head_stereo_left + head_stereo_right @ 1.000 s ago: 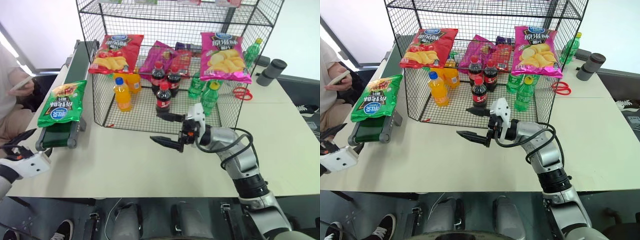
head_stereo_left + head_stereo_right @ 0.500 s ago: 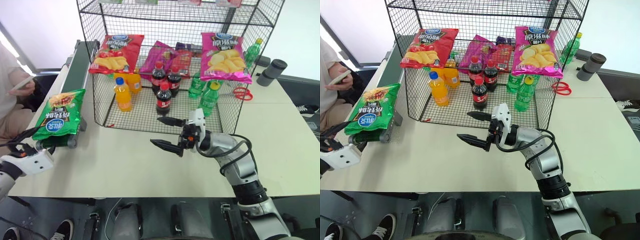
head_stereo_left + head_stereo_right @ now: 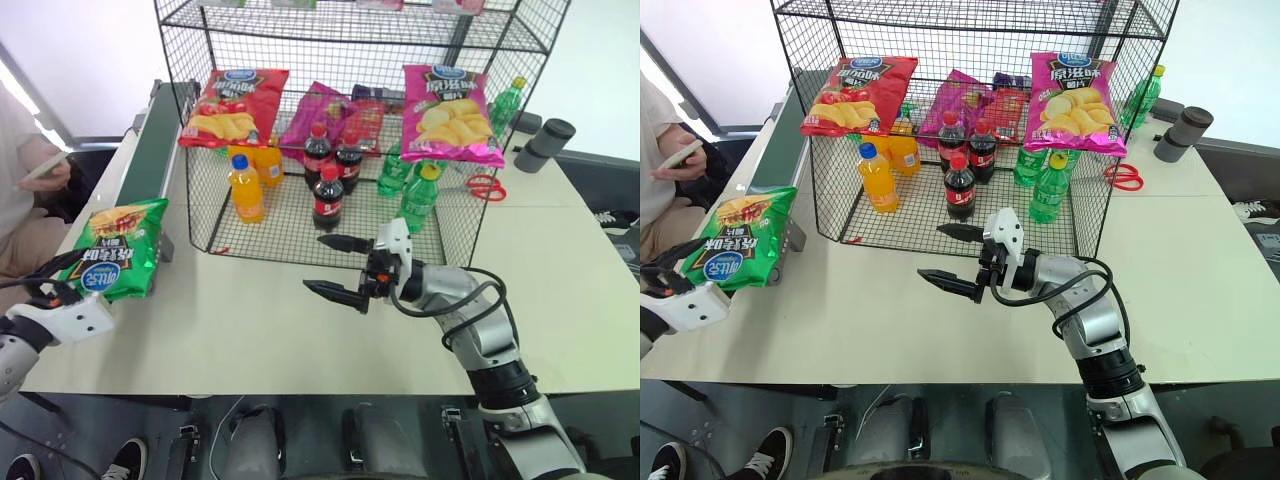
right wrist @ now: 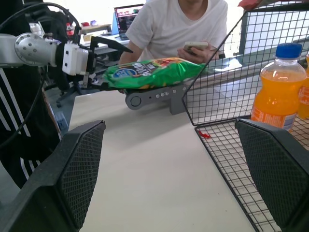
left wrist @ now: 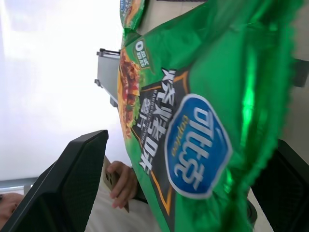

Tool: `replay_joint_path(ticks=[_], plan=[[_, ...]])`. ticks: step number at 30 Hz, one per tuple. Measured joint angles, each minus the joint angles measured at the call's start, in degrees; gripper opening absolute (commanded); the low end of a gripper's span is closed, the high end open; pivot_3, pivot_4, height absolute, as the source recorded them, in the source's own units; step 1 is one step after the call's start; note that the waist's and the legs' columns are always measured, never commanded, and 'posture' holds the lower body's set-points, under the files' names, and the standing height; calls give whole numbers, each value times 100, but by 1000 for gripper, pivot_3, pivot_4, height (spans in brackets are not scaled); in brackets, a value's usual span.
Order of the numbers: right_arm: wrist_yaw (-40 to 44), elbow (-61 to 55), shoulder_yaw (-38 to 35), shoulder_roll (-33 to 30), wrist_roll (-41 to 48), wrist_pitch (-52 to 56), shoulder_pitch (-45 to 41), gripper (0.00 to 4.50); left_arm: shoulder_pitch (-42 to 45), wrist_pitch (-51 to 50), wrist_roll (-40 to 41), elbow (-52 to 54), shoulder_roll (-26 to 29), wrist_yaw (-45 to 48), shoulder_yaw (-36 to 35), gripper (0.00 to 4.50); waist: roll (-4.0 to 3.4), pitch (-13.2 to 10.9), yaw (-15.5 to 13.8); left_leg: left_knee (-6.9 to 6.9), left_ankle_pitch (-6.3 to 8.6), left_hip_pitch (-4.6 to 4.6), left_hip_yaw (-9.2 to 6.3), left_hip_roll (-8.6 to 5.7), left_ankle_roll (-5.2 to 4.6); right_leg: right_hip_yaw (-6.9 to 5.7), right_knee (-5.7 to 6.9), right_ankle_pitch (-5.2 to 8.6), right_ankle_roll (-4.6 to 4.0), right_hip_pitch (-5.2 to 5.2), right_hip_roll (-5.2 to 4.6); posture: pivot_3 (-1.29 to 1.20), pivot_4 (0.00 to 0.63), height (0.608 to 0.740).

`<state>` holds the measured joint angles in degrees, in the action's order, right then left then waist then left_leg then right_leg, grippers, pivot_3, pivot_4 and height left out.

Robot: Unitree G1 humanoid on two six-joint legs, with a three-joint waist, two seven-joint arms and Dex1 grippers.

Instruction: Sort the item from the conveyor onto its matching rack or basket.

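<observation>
Your left tool [image 3: 670, 283] sits wide open around the green chip bag [image 3: 735, 238]; the right tool [image 3: 952, 257] hangs open over the bench [image 3: 890, 320].

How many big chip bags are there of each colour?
Green chip bag: 1
Red chip bag: 1
Bright pink chip bag: 1
Purple-pink chip bag: 1
Total: 4

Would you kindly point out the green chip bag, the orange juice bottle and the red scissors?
green chip bag [image 3: 108, 263], left eye view, on its printed front.
orange juice bottle [image 3: 244, 192], left eye view, on its body.
red scissors [image 3: 485, 186], left eye view, on the handles.
</observation>
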<state>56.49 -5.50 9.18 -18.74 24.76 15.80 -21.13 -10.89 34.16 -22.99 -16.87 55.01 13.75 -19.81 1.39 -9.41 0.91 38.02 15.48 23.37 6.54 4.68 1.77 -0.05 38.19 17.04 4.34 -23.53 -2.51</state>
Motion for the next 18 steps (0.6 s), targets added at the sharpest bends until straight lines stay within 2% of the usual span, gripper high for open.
replay_joint_path(ticks=[3,8,15,18], plan=[[-4,1,-2,-3,-27,-5,0,4500,4,-18,159,1,-11,141,110,2641,0,0,3,0,0,0,0,1,0,0,0,0,0,0,1,0,150,740],[-3,6,-3,-15,-99,-70,-1,4500,10,-97,253,8,-10,233,110,125,0,0,-1,0,0,0,0,-2,0,0,0,0,0,0,1,0,150,740],[-2,9,-1,-43,-156,-125,-1,4500,55,-118,411,125,-10,297,109,49,0,0,-5,0,0,0,0,-2,0,0,0,0,0,1,1,0,150,740],[4,29,-3,-63,-204,-162,-2,4500,112,-137,934,415,-46,555,98,49,0,0,-15,1,0,1,-1,1,0,0,0,0,0,2,-1,0,150,740]])
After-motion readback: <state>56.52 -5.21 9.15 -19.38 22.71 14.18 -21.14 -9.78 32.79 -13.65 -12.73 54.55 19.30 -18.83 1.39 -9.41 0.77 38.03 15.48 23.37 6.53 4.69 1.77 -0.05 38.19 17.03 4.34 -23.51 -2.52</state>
